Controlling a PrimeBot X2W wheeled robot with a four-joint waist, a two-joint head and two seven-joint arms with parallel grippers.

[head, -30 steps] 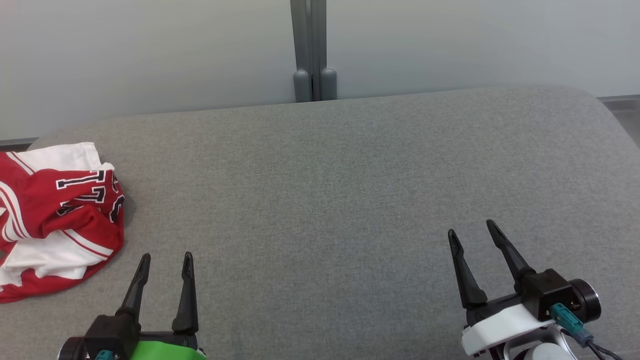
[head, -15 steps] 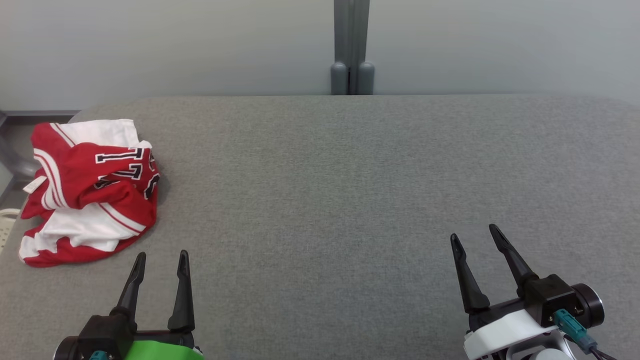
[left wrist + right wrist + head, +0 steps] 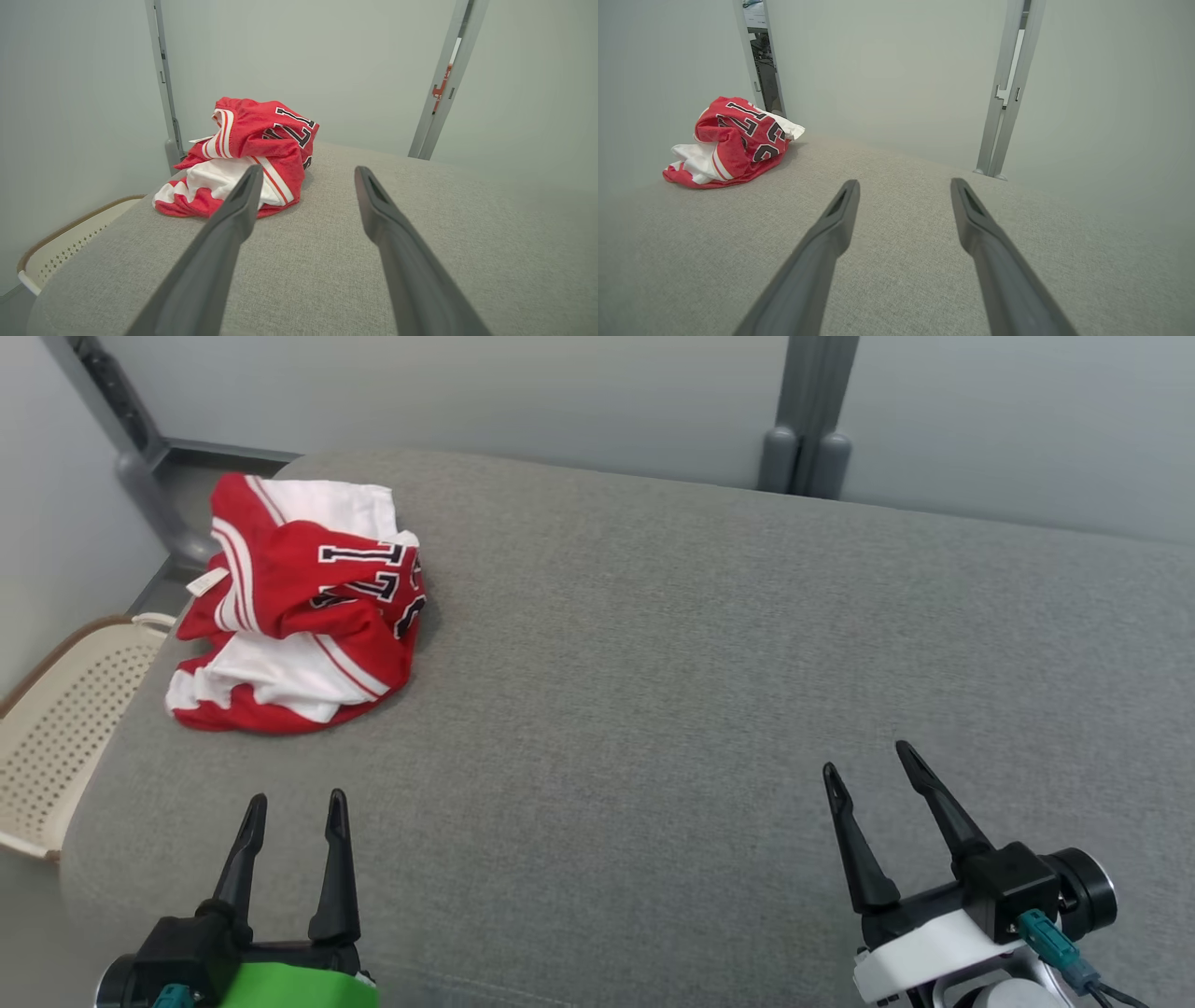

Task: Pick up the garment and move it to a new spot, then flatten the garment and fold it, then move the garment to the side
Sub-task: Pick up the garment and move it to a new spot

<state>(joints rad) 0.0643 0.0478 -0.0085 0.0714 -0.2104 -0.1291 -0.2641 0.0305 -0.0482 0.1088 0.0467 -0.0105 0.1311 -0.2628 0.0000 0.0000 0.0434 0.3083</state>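
Well off to the robot's left, the garment [image 3: 294, 607], a red and white jersey with black-edged numerals, is lying crumpled in a heap near the far left corner of the grey padded surface [image 3: 653, 663]. A small white tag is sticking out at its left edge. Just past that corner and lower than the surface, a cream perforated basket [image 3: 65, 728] with a brown rim is sitting. A grey post [image 3: 140, 457] is rising behind the garment, and a second grey post [image 3: 808, 429] is standing against the pale wall panels [image 3: 513, 392] beyond the far edge. The left gripper [image 3: 296, 798] is hovering over the near left of the surface, its jaws spread wide and gripping nothing. The garment is lying ahead of it, apart from its fingers. The right gripper [image 3: 866, 758] is hovering over the near right, likewise spread wide and empty, well apart from the garment. Bare grey fabric is stretching between each gripper and the heap.
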